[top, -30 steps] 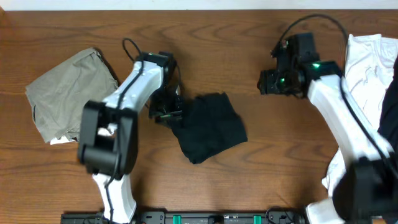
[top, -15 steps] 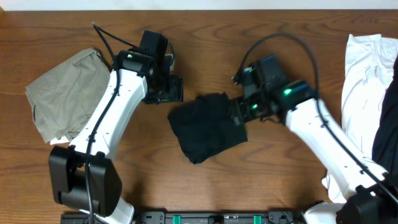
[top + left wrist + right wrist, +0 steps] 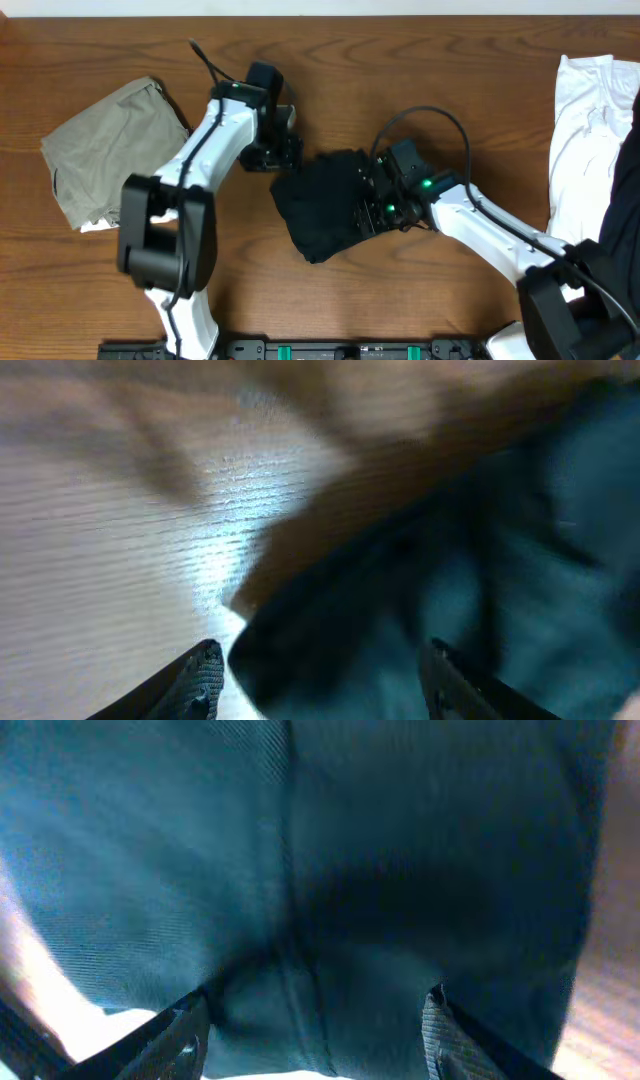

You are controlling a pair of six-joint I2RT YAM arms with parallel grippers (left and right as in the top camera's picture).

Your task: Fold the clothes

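Note:
The clothes in play are a folded black garment [image 3: 325, 210] in the middle of the table. My left gripper [image 3: 287, 157] hovers at its upper-left corner, open. In the left wrist view my left gripper [image 3: 320, 680] straddles the dark corner of the black garment [image 3: 480, 590] with bare wood to the left. My right gripper [image 3: 368, 200] is low over the garment's right side, open. The right wrist view shows my right gripper [image 3: 312, 1030] wide apart, with the black garment [image 3: 330, 850] filling the frame beneath.
An olive-grey garment [image 3: 110, 150] lies crumpled at the far left. A white garment [image 3: 585, 120] hangs over the table's right side, with a black piece [image 3: 625, 215] at the very right edge. Bare wood [image 3: 400, 80] runs along the back.
My right arm swung in from the far right onto the black garment's right side. My left gripper opened, left the garment's left edge and now sits at its upper-left corner.

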